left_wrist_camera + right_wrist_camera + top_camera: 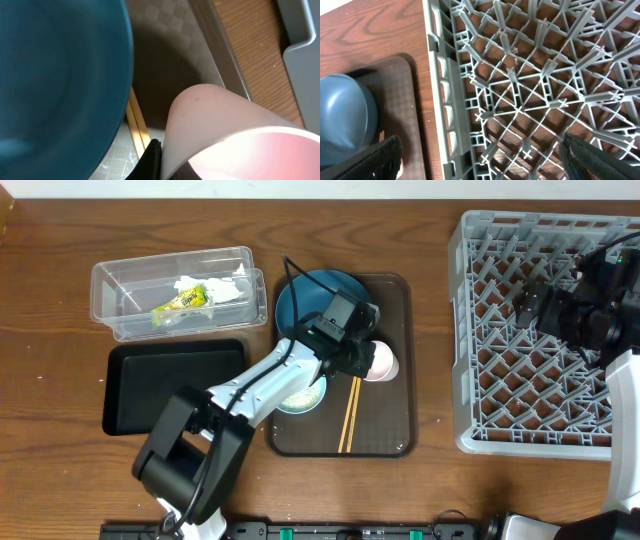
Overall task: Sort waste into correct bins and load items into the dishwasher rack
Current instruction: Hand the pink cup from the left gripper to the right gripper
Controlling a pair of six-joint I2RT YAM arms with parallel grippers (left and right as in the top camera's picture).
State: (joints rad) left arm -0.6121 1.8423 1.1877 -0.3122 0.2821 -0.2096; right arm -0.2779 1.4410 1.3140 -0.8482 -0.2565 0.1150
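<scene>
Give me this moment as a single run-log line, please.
left jaws: at pink cup over brown tray, grip unclear | right jaws: open above dishwasher rack | wrapper, tissue: in clear tub

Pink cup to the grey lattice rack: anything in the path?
Nothing visible. The pink cup sits at the right side of the brown serving tray; only the tray's rim and bare wooden table lie between it and the grey plastic lattice rack. The right gripper, fingers open, hangs over the rack.
</scene>
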